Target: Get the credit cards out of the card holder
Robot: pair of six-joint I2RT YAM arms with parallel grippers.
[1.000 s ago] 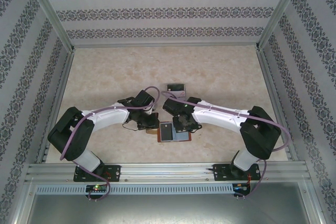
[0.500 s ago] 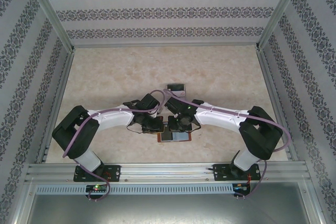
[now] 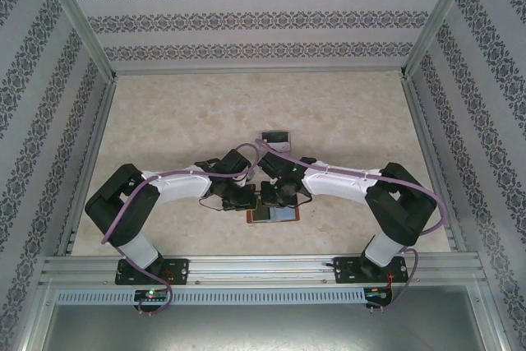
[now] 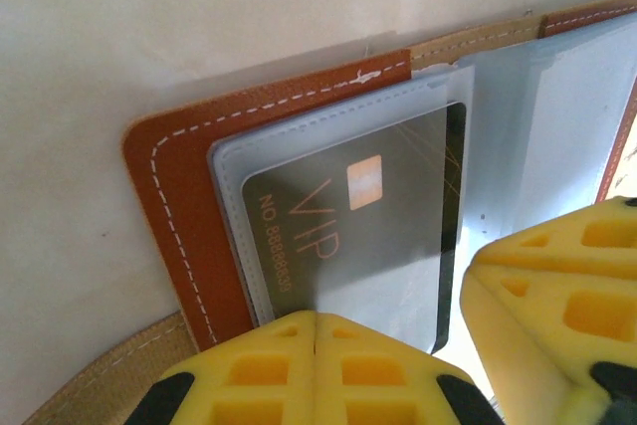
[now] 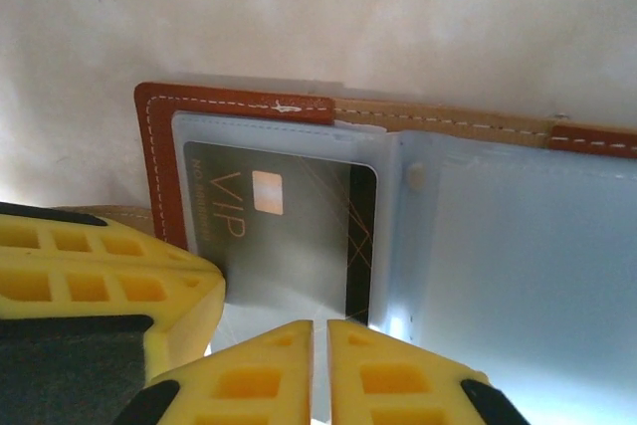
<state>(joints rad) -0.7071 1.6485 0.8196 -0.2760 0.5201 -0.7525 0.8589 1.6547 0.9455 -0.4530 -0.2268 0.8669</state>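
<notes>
The card holder lies open and flat on the table, reddish-brown leather with pale blue-grey sleeves. A dark credit card marked VIP sits inside the left clear sleeve. My left gripper is shut, its tips resting on the near edge of that sleeve. My right gripper is next to it at the card's near edge, its jaws nearly together with a thin slit and nothing visible between them. Two more credit cards, one dark and one pale, lie on the table farther back.
Both arms crowd together over the holder at the near middle of the beige table. Patterned walls and metal frame posts close in the left, right and back sides. A tan strap runs beside the holder's corner.
The left arm has swung right toward the holder. Both grippers have closed in over its left half, covering part of the dark card in the top view.
</notes>
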